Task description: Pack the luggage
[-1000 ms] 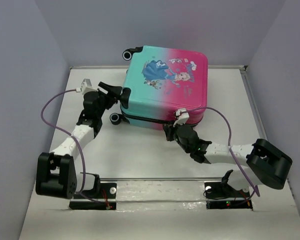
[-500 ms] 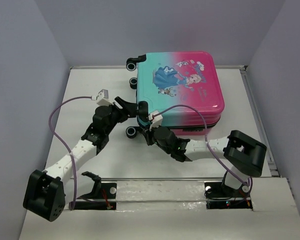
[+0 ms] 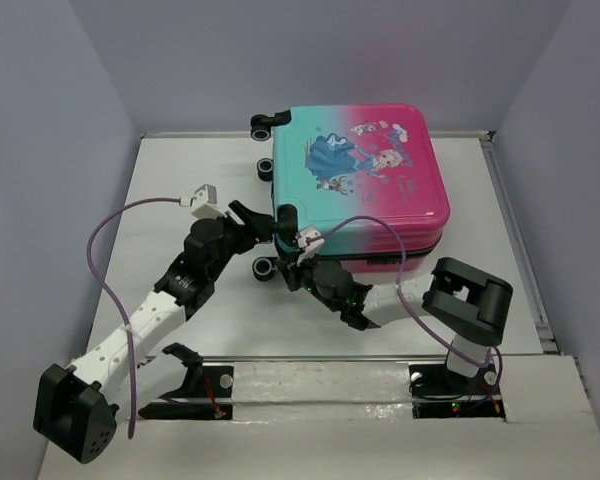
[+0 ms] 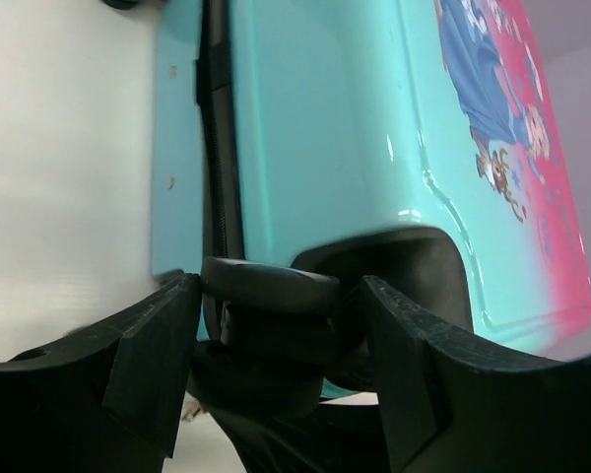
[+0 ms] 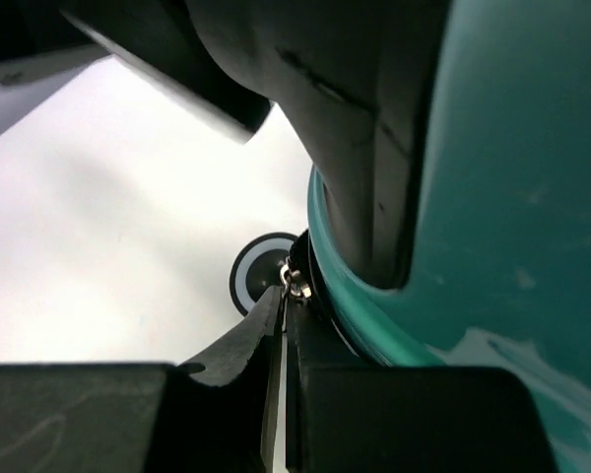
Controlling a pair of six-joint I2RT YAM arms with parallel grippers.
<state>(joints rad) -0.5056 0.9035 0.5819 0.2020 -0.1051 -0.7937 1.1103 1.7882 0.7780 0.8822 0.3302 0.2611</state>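
The luggage [image 3: 365, 165] lies flat and shut at the back middle of the table, teal on the left and pink on the right, princess print facing up. My left gripper [image 3: 270, 226] is at its near-left corner. In the left wrist view [image 4: 276, 288] its fingers [image 4: 148, 365] straddle a black wheel [image 4: 271, 286] below the teal shell [image 4: 325, 118]. My right gripper [image 3: 290, 266] is at the front-left corner. In the right wrist view [image 5: 286, 296] it is pinched on the metal zipper pull [image 5: 295, 281] beside the teal shell [image 5: 512, 197].
The lower black wheel [image 3: 265, 267] sits on the table just left of my right gripper, and also shows in the right wrist view [image 5: 261, 274]. Two more wheels [image 3: 263, 128] stick out at the back-left corner. Grey walls close in the table [image 3: 180, 180] on three sides.
The luggage slid right and turned over the last second. The left arm followed it; since half a second ago the right gripper edged left along the zipper and its elbow folded in.
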